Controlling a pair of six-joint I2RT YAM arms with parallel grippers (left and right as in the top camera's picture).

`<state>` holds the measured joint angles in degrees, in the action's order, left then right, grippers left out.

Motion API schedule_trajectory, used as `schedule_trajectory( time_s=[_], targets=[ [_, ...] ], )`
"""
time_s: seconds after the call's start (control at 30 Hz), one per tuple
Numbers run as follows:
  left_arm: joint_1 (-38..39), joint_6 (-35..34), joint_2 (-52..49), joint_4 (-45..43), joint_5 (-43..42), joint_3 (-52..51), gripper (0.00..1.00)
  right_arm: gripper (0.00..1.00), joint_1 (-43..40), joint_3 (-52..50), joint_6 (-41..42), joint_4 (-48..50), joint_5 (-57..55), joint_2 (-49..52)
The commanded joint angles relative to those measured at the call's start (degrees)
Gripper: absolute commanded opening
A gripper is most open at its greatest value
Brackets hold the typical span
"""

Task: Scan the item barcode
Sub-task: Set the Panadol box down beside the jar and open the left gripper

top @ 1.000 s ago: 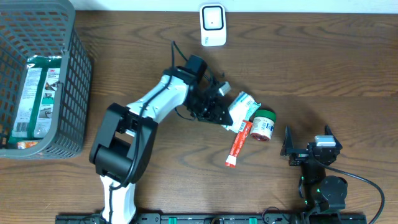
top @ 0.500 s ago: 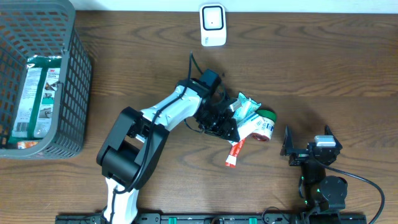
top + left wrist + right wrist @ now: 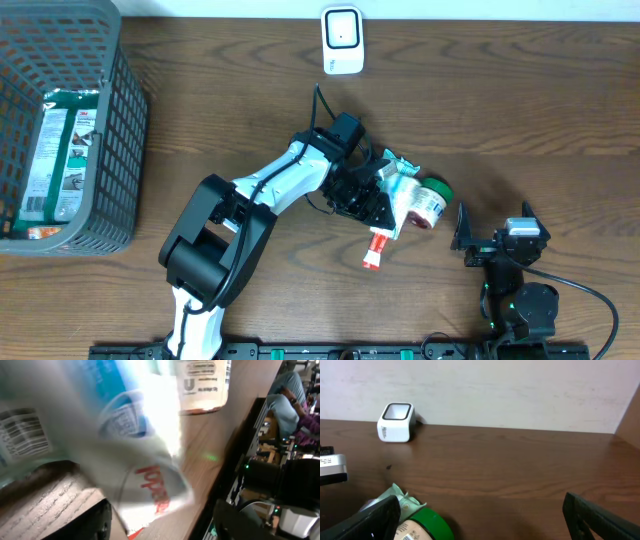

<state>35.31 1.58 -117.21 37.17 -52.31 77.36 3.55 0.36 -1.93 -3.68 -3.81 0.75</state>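
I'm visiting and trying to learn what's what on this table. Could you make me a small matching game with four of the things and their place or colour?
Things:
1. scanner box
2. basket
3. jar
4. tube

Place or colour:
A. grey mesh, far left in the overhead view
B. red and white
C. white, top middle in the overhead view
D. green lid

Right pairs: 1-C, 2-A, 3-D, 4-B
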Motion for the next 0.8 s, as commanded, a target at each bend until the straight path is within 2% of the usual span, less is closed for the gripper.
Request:
schedule_trajectory(
  time_s=[0.0, 0.07, 0.33, 0.43, 0.5, 0.6, 0.77],
  targets=[
    [-0.1, 0.2, 1.5, 0.0, -0.1, -0.2, 0.70, 0.99, 0.1, -0.1, -0.3, -0.2, 0.0, 0.0],
    [-0.1, 0.2, 1.5, 0.0, -0.1, -0.2, 0.73, 0.99, 0.1, -0.1, -0.3, -0.2, 0.0, 0.0],
    [-0.2, 0.0, 1.6, 0.0, 0.1, -0.2, 0.73, 0.99, 0.1, -0.1, -0.3, -0.2, 0.0, 0.0],
    [-0.2, -0.2, 1.6, 0.0, 3.1, -0.2, 0.73, 0.99, 0.1, -0.1, -0.3, -0.2, 0.0, 0.0],
    [-0.1, -1.3, 1.6, 0.0, 8.1, -0.2, 0.73, 0.99, 0.1, -0.1, -0.3, -0.2, 0.0, 0.0],
    [0.4, -2.1, 1.6, 0.0, 10.9, -0.2, 0.59, 0.99, 0.1, -0.1, -0.3, -0.2, 0.0, 0.0],
    [0.9, -3.0, 1.7, 0.0, 15.1, -0.2, 0.59, 0.99, 0.1, -0.1, -0.3, -0.2, 0.0, 0.0]
  ],
)
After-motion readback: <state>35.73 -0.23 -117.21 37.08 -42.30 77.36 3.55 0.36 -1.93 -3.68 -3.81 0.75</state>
